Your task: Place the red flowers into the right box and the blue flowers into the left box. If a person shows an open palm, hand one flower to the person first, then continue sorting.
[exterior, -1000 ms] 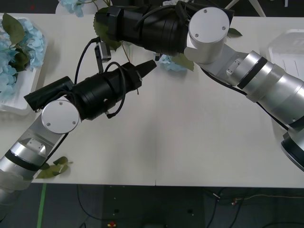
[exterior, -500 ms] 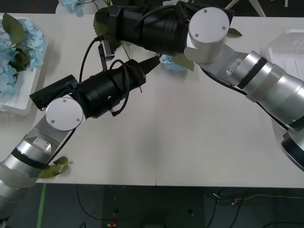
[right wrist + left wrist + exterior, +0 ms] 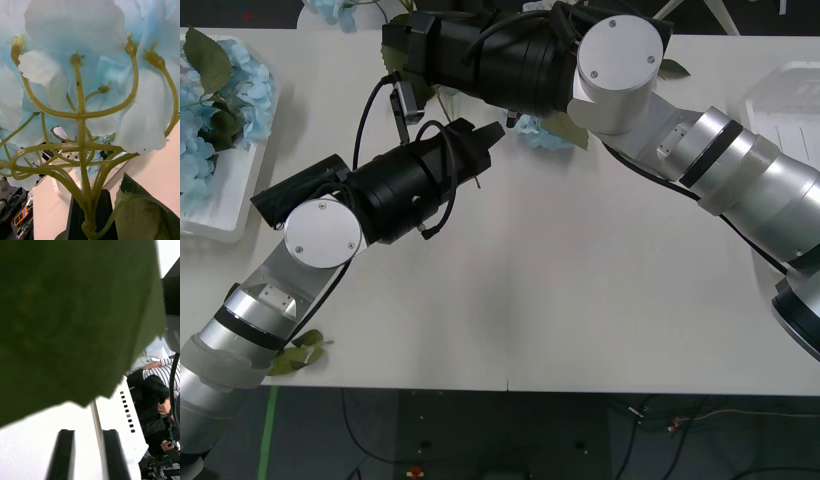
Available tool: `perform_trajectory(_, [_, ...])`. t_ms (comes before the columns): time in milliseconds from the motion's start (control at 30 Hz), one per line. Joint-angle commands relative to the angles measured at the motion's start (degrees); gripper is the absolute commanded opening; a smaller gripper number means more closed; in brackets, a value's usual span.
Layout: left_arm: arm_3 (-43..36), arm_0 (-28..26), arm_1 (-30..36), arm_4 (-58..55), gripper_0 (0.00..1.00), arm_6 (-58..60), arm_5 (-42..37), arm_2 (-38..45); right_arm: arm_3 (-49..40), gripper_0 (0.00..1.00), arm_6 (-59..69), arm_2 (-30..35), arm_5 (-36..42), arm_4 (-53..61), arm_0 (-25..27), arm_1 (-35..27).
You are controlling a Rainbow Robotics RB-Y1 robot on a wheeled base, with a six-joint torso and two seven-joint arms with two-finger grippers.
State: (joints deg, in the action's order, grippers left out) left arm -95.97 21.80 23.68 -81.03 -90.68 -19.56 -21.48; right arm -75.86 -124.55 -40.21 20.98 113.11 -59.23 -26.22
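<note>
**Light blooms, thin stems: grip belongs on the stalk**

At the far left edge of the front view, the left box [image 3: 225,215] already holds a heap of blue flowers [image 3: 220,120]. Towards the upper left of centre, the right arm reaches across the counter [image 3: 580,280]. Its wrist view shows the right hand [image 3: 90,221] apparently closed on the base of a held blue flower [image 3: 86,75], though one black finger is all that can be made out. Just right of that, the left hand [image 3: 488,135] is nearly closed, its fingers [image 3: 65,453] straddling a thin tan stem [image 3: 96,420] beneath a large leaf [image 3: 75,322]. That stem probably belongs to the flower in the right hand. The right box [image 3: 790,100] sits at the far right edge.

These flowers look very light. The petal clusters are soft and easily crushed, and the leaves are floppy. The stem is likely the only firm part, slim and somewhat slippery, so the sound hold is on bare stalk below the leaves.
</note>
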Motion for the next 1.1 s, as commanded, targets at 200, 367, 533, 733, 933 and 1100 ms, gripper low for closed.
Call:
perform_trajectory(200, [-0.54,2.63,0.32,-0.88,0.00,3.84,0.84,-1.10,-2.27,0.00,-1.31,-0.22,-0.95,0.27,-0.01,1.17])
perform_trajectory(367, [-0.54,2.63,0.58,-1.58,0.00,3.58,1.01,-1.02,-2.27,0.35,-1.13,-0.14,-1.47,0.27,-0.01,1.26])
perform_trajectory(533, [-0.54,2.63,0.93,-1.58,0.00,3.58,1.10,-1.02,-2.27,0.70,-0.87,0.30,-1.82,0.36,-0.01,1.26])
perform_trajectory(733, [-0.54,2.63,2.16,-2.82,0.00,3.49,1.98,-1.10,-2.27,0.84,-0.60,0.83,-1.82,1.24,-0.01,1.17])
perform_trajectory(933, [-0.19,2.54,8.84,-4.31,0.00,3.75,4.27,-0.49,-2.27,0.87,-0.51,1.18,-1.82,1.24,-0.18,1.17])
perform_trajectory(1100, [2.54,1.40,16.40,-4.31,0.00,3.84,3.56,3.12,-2.27,0.87,-0.08,1.62,-1.74,4.23,-0.54,1.17])
